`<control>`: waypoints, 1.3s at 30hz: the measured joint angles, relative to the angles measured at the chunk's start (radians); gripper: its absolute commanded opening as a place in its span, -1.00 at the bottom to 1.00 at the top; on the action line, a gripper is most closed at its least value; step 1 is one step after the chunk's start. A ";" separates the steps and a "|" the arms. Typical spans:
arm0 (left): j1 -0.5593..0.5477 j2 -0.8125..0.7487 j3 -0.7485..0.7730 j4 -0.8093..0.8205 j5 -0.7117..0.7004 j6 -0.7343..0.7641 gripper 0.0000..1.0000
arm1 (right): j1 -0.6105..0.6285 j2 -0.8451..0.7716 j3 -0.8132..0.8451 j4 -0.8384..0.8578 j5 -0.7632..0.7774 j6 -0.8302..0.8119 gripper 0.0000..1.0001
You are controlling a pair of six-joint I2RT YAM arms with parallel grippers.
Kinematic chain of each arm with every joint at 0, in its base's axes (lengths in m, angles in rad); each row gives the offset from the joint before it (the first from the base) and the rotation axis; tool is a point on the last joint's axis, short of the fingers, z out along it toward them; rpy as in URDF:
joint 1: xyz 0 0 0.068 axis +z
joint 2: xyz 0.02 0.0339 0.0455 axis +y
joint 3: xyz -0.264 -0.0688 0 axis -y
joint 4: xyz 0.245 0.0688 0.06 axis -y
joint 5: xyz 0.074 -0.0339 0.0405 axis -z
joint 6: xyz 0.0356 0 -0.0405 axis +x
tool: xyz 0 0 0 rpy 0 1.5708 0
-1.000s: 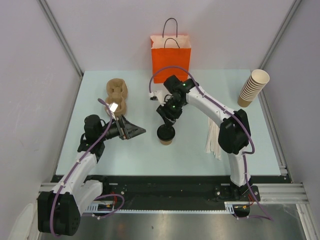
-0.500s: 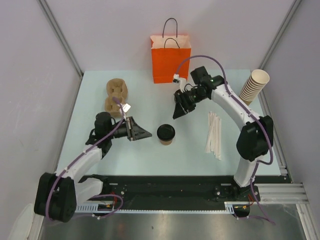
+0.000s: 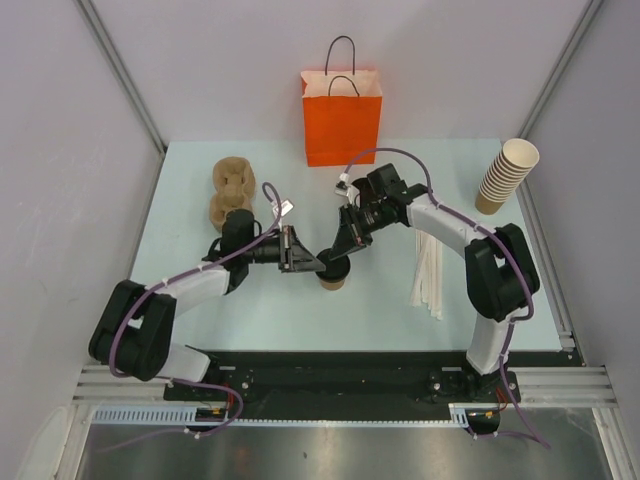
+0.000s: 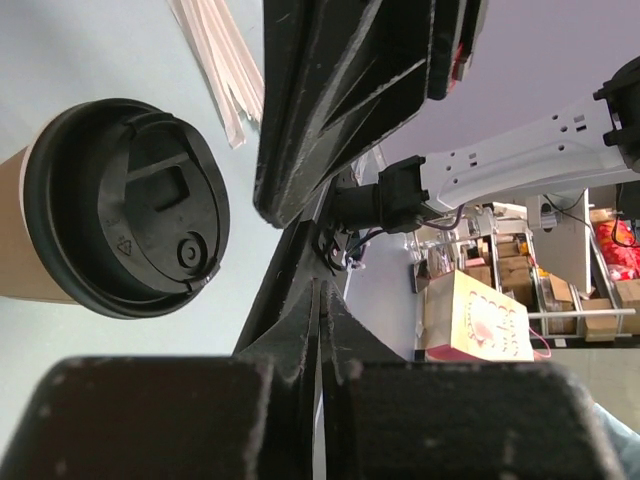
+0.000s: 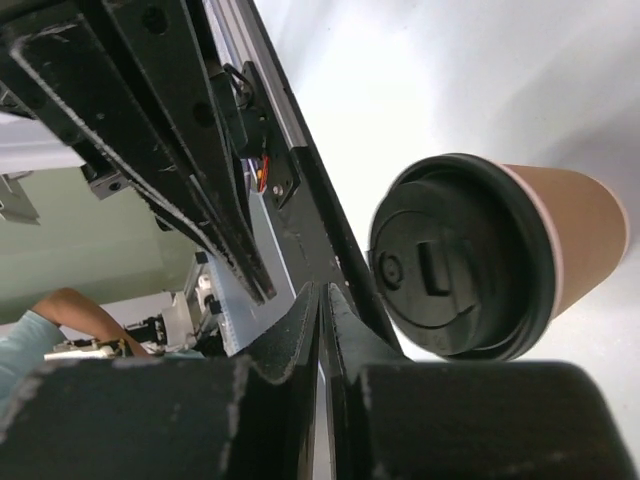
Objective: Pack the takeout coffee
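The takeout coffee [image 3: 335,275], a brown paper cup with a black lid, stands upright mid-table. Both grippers meet just above it. My left gripper [image 3: 323,263] reaches in from the left and is shut on nothing; in its wrist view the coffee [image 4: 125,205] sits left of the closed tips [image 4: 320,285]. My right gripper [image 3: 341,254] comes down from the upper right, also shut and empty; its wrist view has the coffee [image 5: 470,255] to the right of its tips [image 5: 322,290]. The two sets of fingers nearly touch beside the lid.
An orange paper bag [image 3: 342,115] with black handles stands at the table's back. Brown pulp cup carriers [image 3: 232,190] lie at the back left. A stack of tan paper cups [image 3: 505,175] leans at the right edge. White straws [image 3: 428,270] lie right of the coffee.
My left arm stretched right to the coffee while its jaws went from wide open to shut. My right arm lifted off the cup, swung away, then came back, closing its jaws.
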 measured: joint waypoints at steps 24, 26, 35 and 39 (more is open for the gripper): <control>-0.008 0.299 0.151 -0.121 0.021 0.095 -1.00 | -0.030 0.153 -0.049 0.097 -0.100 0.039 -1.00; 0.000 0.318 0.161 -0.121 0.045 0.093 -1.00 | -0.034 0.164 -0.050 0.108 -0.119 0.038 -1.00; 0.005 0.336 0.172 -0.127 0.062 0.095 -1.00 | -0.048 0.196 -0.068 0.154 -0.189 0.041 -1.00; 0.007 0.349 0.178 -0.138 0.070 0.095 -1.00 | -0.052 0.198 -0.079 0.166 -0.204 0.042 -1.00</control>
